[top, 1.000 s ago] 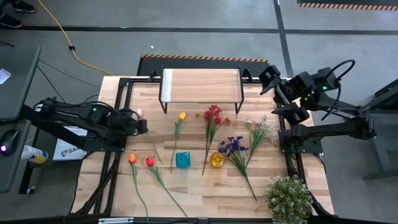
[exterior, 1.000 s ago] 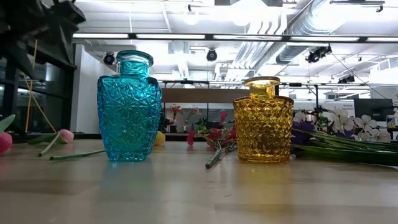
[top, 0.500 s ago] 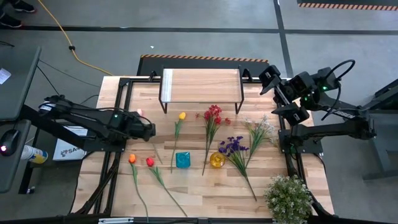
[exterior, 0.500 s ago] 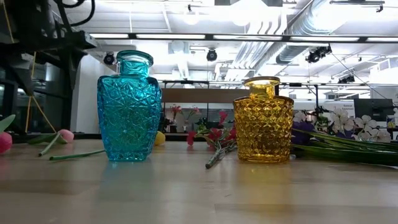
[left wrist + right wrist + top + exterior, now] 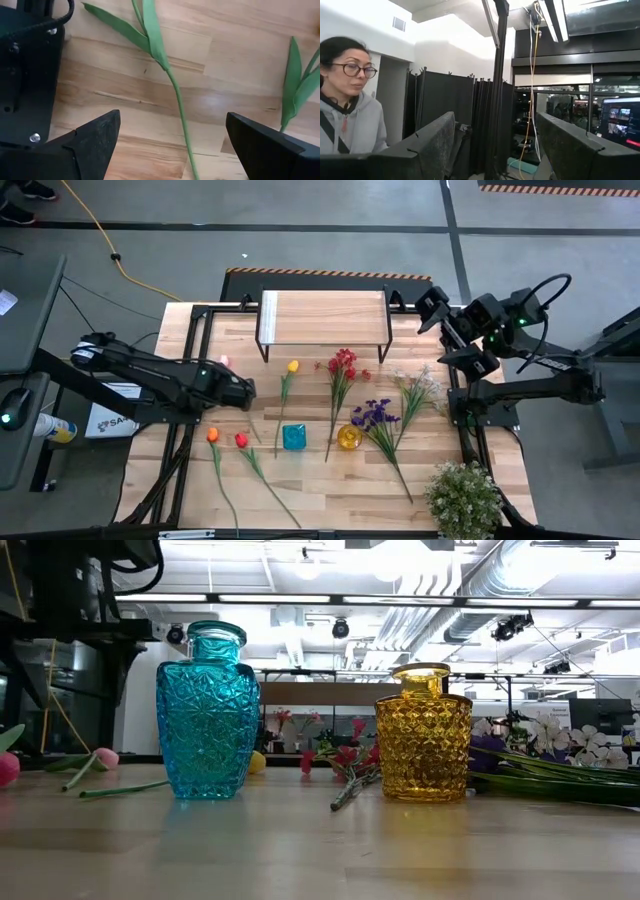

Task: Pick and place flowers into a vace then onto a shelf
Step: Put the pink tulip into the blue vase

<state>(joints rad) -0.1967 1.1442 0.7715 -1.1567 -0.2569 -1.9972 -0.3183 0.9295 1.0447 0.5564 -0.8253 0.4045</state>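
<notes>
left pincer moved rightward, open, green flower stem between its fingers

The left gripper hangs over the wooden tabletop with its two dark fingers spread wide apart. A thin green flower stem runs across the planks through the gap between them, two long leaves branching from its upper part. Another flower's green leaves lie just beside the other finger, and a black metal bracket sits at the table's edge.
</notes>
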